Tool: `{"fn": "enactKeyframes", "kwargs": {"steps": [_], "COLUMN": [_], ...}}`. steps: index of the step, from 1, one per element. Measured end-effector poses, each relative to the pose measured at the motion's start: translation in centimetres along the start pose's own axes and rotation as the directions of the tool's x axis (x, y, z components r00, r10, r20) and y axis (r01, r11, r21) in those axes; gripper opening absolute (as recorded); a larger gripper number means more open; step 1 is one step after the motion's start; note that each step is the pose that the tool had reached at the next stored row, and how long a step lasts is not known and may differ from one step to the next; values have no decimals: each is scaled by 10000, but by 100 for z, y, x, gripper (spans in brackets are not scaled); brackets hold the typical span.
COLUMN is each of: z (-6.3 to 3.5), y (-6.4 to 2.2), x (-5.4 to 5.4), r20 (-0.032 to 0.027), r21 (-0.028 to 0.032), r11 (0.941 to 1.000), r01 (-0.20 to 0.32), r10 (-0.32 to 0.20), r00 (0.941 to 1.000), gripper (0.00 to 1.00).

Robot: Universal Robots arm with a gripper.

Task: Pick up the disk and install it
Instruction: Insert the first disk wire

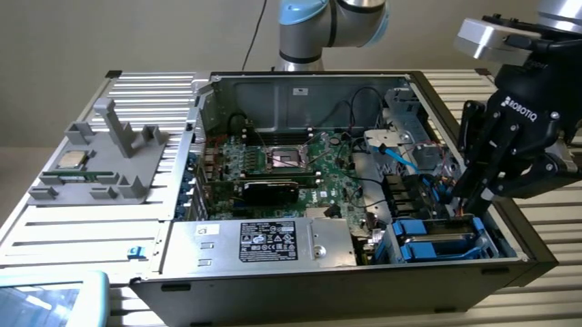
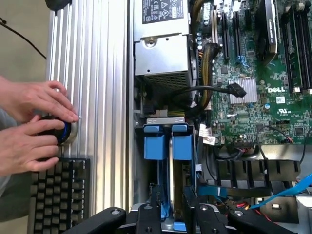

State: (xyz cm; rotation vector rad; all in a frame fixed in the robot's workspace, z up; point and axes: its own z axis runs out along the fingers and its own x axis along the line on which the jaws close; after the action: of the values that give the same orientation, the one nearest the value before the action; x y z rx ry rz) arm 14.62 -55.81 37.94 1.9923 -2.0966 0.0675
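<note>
End effector [image 2: 170,207] is down at the drive bay in the near corner of the case [image 1: 509,269], its two fingers [image 2: 155,204] part open just above the end of the disk [image 2: 170,141], whose blue carrier tabs stand on edge between the bay walls. I judge this spot is chosen because that end is the one part of the carrier that stays reachable while the body slides along the bay rails; the drive's label is hidden, since it stands on its side.

Room around the bay is tight. On one side of the disk rises the case's outer wall, on the other a bundle of black and blue cables [image 2: 214,92] and the motherboard [image 2: 253,63], so the fingers have little sideways freedom and any motion has to run along the slot. Just beyond the bay sits the silver power supply [image 1: 264,242], its end close to the carrier tabs, which probably bounds how far the disk can travel.

Farther from the bay, outside the case, the ribbed tabletop [image 1: 82,231] lies open, carrying a grey fixture [image 1: 100,163]. In the wrist view a person's hands [image 2: 34,126] rest on a round controller beside a keyboard [image 2: 58,195], well apart from the bay.
</note>
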Motion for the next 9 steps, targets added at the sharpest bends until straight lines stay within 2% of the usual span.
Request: {"fn": "enactKeyframes", "kwargs": {"steps": [7,9], "z": [-65,-66], "y": [21,21], "x": [-154,-156], "r20": [-197,-199], "r21": [8,7], "r11": [10000,10000], "r01": [-28,-29], "r10": [28,29], "r00": [9998,9998], "gripper": [31,31]}}
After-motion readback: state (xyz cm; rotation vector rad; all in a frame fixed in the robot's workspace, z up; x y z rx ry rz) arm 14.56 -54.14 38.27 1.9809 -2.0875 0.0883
